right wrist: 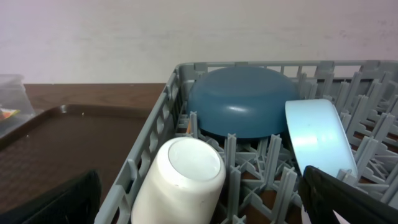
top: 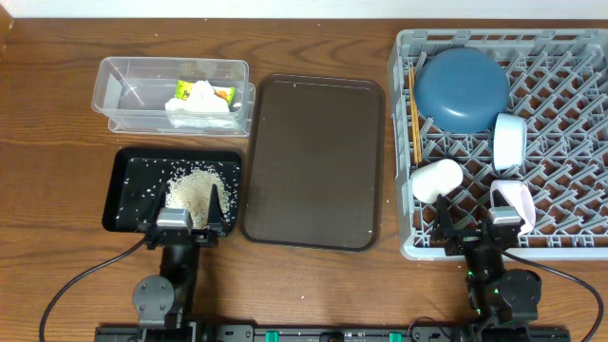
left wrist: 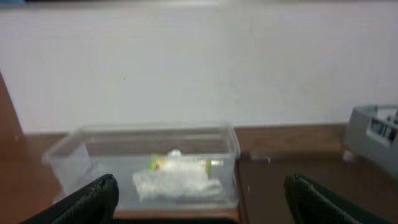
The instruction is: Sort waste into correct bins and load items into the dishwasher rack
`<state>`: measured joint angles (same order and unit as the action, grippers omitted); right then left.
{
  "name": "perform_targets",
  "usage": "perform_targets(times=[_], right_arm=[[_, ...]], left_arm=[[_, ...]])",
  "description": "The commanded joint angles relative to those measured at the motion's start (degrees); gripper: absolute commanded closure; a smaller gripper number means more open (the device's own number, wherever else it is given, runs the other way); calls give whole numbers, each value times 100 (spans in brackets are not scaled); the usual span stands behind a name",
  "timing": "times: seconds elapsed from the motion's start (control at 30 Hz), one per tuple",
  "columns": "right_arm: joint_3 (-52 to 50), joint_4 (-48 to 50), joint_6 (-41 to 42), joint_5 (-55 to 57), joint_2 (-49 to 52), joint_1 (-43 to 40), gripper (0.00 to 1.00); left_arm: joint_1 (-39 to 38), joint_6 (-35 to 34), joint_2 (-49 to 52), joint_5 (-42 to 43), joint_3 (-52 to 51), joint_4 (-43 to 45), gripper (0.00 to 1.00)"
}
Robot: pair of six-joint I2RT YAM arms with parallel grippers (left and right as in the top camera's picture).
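Centrally, brown tray (top: 313,161) beside dishwasher rack (top: 532,35)

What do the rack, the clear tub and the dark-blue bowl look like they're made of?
Dishwasher rack: light-grey moulded plastic, matte open lattice.
Clear tub: transparent plastic, glossy see-through walls.
Dark-blue bowl: smooth with a soft sheen, perhaps ceramic or melamine; cannot tell which.

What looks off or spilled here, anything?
Nothing serious. Rice is heaped in the black tray with loose grains scattered across it; none seen on the table. In the dishwasher rack, the white cup lies on its side near the front-left, not set over pegs.
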<state>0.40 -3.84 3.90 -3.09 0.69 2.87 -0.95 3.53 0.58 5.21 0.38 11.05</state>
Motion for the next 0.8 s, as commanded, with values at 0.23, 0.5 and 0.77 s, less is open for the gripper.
perform_targets(times=[0.23, 0.5, 0.77], right_arm=[[-9, -20, 74, -20, -37, 52, 1], [-9, -20, 74, -20, -37, 52, 1], [-9, -20, 74, -20, -37, 52, 1]], left_arm=[[227, 396, -52, -24, -17, -249, 12], [254, 369, -52, -22, -17, -1126, 12], [254, 348, -50, -24, -17, -1469, 12]])
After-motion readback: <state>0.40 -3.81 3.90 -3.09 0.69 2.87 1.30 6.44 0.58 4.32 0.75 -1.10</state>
